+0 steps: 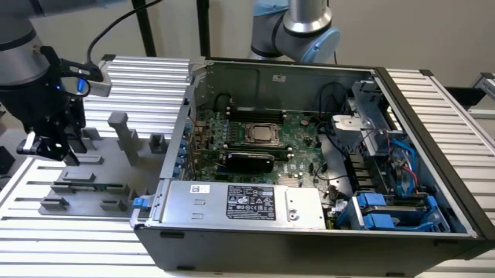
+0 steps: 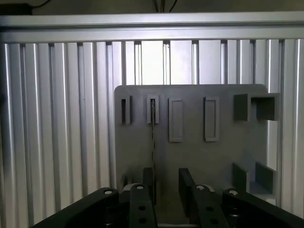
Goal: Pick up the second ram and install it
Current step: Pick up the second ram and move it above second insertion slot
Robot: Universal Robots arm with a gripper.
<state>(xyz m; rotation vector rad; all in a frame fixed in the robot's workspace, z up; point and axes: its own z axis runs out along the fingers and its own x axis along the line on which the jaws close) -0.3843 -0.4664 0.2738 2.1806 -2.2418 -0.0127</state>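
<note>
One second ram (image 2: 153, 133), edge-on beneath parted jaws.

Open room above fixture plate (image 1: 116, 174), obstacles toward PC case (image 1: 309, 249).
Tall post (image 1: 120, 130) and low blocks (image 1: 157, 142) stand betw. gripper (image 1: 58, 153) and that case; holders on both sides of second ram (image 2: 153, 128).
</note>
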